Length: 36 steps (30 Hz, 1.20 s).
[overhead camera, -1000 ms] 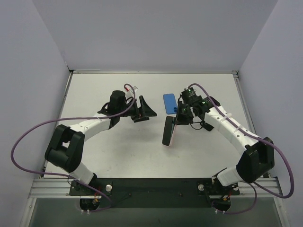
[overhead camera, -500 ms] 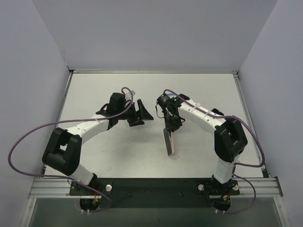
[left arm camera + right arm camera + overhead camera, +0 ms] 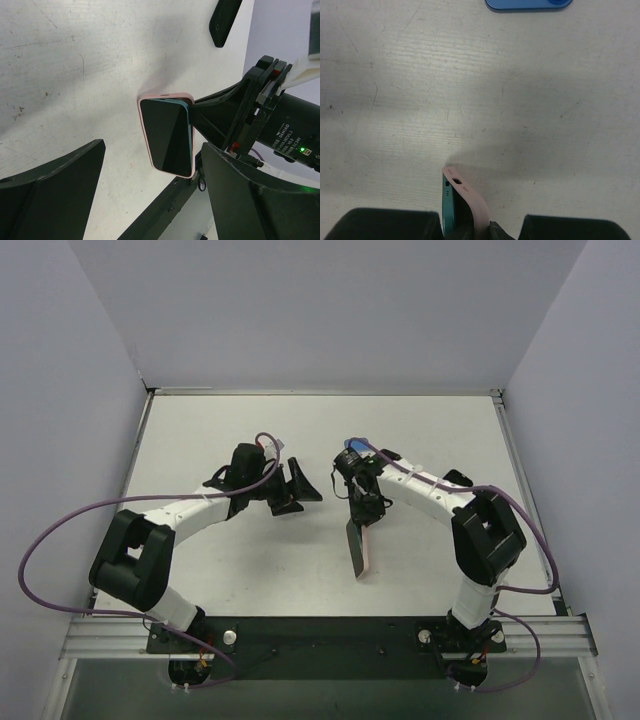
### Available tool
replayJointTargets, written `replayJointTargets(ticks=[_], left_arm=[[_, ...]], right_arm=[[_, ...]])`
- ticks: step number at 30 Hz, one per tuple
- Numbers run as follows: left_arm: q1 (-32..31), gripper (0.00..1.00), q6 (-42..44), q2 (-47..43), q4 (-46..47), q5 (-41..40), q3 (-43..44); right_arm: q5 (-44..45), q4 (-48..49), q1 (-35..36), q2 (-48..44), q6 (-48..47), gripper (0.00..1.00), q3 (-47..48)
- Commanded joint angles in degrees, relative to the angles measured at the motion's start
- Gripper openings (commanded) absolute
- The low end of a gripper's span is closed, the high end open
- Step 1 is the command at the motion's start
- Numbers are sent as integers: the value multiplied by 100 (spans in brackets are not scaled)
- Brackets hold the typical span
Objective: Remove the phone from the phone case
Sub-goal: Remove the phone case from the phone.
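The phone [image 3: 167,137] has a dark screen and a teal edge and sits in a pink case [image 3: 470,200]. My right gripper [image 3: 362,515] is shut on the cased phone [image 3: 358,552] and holds it on edge, its far end at or just above the table. In the right wrist view my right gripper [image 3: 482,227] grips its near end, and the pink case bows away from the teal phone edge [image 3: 448,210] nearer the gripper. My left gripper [image 3: 305,495] is open and empty, a little left of the phone. In the left wrist view its jaws [image 3: 154,150] frame the screen from a distance.
A blue flat device [image 3: 527,4] lies on the table beyond the phone. It is mostly hidden behind the right wrist in the top view [image 3: 352,444] and is out of sight in the left wrist view [image 3: 225,20]. Grey walls enclose the white table [image 3: 220,560] on three sides.
My right gripper has come down and turned with the cased phone, and the arm has folded in. My left gripper has only shifted slightly and stays open.
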Motion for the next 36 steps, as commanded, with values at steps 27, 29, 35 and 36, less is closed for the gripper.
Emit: replayJointTargets(ticks=[27,29,35,36], left_arm=[[-387,85,-781,267,710,-157,-337],[-476,84,-1019,338,745,-315,-381],[-573,80,-2240,575,1781,-448,-846],[-582,80,-2468,628,1905,-439,-890]], right_arm=[[-582,310,541,870,284,14,-944],[-609,372,541,923,311,15,-1014],[-697,548,541,932,346,15,-1173],[-714,565,541,923,346,15,-1208]])
